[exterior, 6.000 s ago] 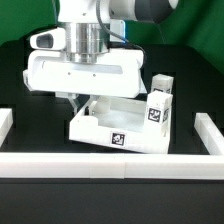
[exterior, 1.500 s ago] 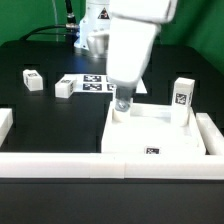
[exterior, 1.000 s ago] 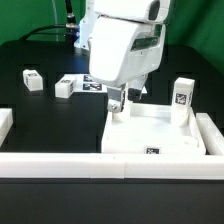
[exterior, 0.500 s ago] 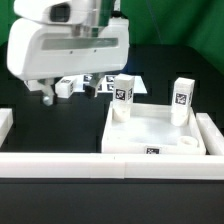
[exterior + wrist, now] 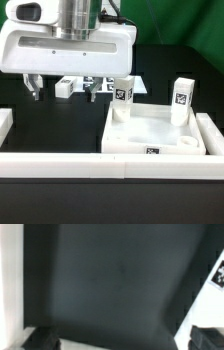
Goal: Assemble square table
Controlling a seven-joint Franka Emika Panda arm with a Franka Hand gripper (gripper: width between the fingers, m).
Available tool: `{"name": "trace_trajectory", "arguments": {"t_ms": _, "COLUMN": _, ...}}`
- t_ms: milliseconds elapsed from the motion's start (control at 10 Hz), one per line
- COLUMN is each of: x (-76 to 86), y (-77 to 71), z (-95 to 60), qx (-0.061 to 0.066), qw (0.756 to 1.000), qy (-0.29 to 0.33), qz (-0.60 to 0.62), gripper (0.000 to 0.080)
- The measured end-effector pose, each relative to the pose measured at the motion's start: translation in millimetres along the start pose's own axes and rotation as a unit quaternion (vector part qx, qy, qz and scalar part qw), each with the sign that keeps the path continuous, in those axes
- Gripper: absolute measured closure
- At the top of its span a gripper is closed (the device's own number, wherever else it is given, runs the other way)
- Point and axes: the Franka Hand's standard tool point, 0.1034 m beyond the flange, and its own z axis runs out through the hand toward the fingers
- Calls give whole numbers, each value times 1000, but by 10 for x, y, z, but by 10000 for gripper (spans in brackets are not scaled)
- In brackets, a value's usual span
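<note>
White tabletop (image 5: pixel 150 128) lies lower right, two legs (image 5: pixel 123 93) upright in its far sockets. Upper left, the gripper (image 5: pixel 65 92) hangs released and empty, framing a loose leg (image 5: pixel 64 86), probably its next pick

White tabletop (image 5: pixel 128 140) and white legs (image 5: pixel 182 113) carry black-and-white tags (image 5: pixel 152 152); the worktable (image 5: pixel 55 125) is black.
</note>
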Motion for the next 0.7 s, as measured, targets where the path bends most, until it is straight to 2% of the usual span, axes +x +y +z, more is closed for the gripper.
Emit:
{"name": "trace_trajectory", "arguments": {"t_ms": 100, "x": -197, "y": 111, "z": 47, "qx": 27, "qw": 997, "qy": -26, "qz": 62, "gripper": 150}}
{"name": "trace_trajectory", "arguments": {"t_ms": 200, "x": -360, "y": 149, "z": 65, "qx": 38, "qw": 990, "qy": -57, "qz": 122, "gripper": 150}}
{"name": "trace_trajectory", "arguments": {"t_ms": 300, "x": -518, "y": 116, "z": 117, "qx": 47, "qw": 980, "qy": -78, "qz": 174, "gripper": 150}}
{"name": "trace_trajectory", "arguments": {"t_ms": 400, "x": -653, "y": 55, "z": 181, "qx": 54, "qw": 969, "qy": -99, "qz": 219, "gripper": 150}}
{"name": "trace_trajectory", "arguments": {"t_ms": 500, "x": -618, "y": 38, "z": 175, "qx": 51, "qw": 969, "qy": -95, "qz": 223, "gripper": 150}}
{"name": "trace_trajectory", "arguments": {"t_ms": 700, "x": -647, "y": 23, "z": 180, "qx": 54, "qw": 968, "qy": -107, "qz": 220, "gripper": 150}}
